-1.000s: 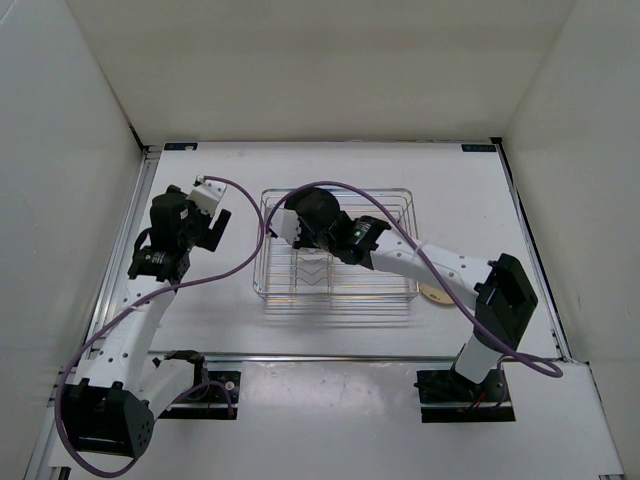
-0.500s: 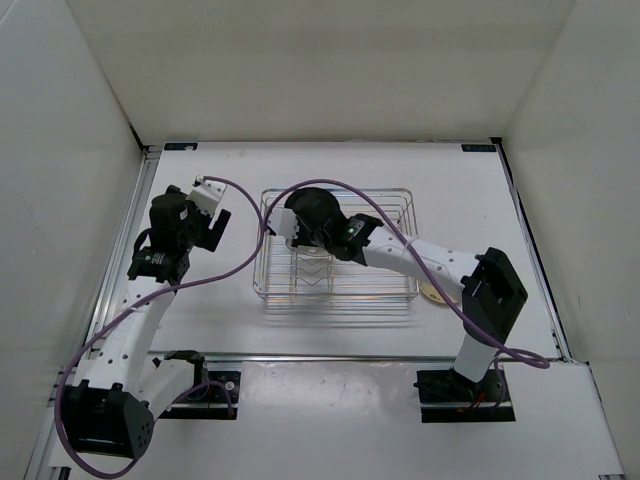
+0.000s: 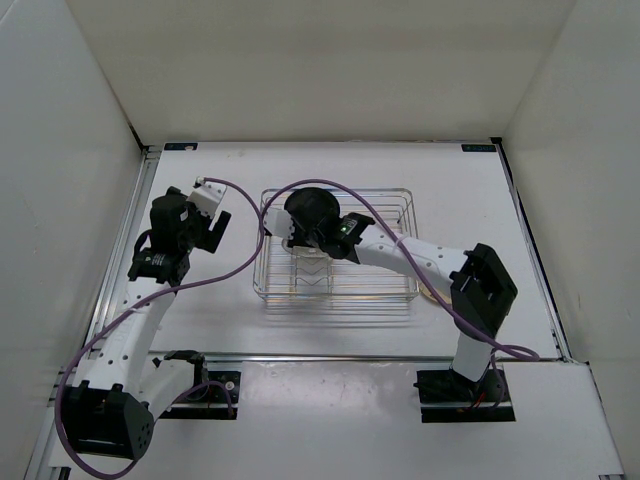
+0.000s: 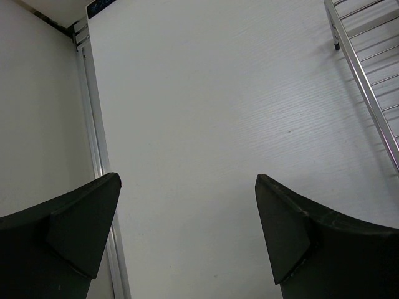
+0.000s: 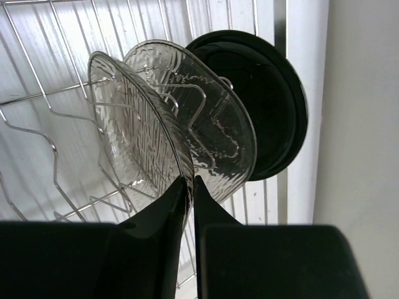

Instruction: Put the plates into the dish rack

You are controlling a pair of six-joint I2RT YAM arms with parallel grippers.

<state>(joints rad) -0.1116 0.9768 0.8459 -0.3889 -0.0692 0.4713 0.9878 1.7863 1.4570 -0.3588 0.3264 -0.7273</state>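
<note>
The chrome wire dish rack (image 3: 390, 192) stands mid-table. A glossy black plate (image 3: 310, 208) stands on edge at its far left end and also shows in the right wrist view (image 5: 277, 106). Two clear plates stand next to it among the prongs (image 5: 218, 124). My right gripper (image 5: 190, 182) is shut on the rim of the nearer clear plate (image 5: 131, 137), inside the rack (image 5: 37, 128). A sliver of the cream-tan plate (image 3: 429, 293) lies on the table right of the rack, mostly hidden by the right arm. My left gripper (image 4: 187, 233) is open and empty, left of the rack.
White walls enclose the table on three sides. A metal rail (image 4: 93, 149) runs along the table's left edge, close to my left gripper. The rack's left rim (image 4: 365, 81) is at the right of the left wrist view.
My right arm has lowered the clear plate a little at the rack's left end, beside the other clear plate and the black one. The left arm has not moved.
</note>
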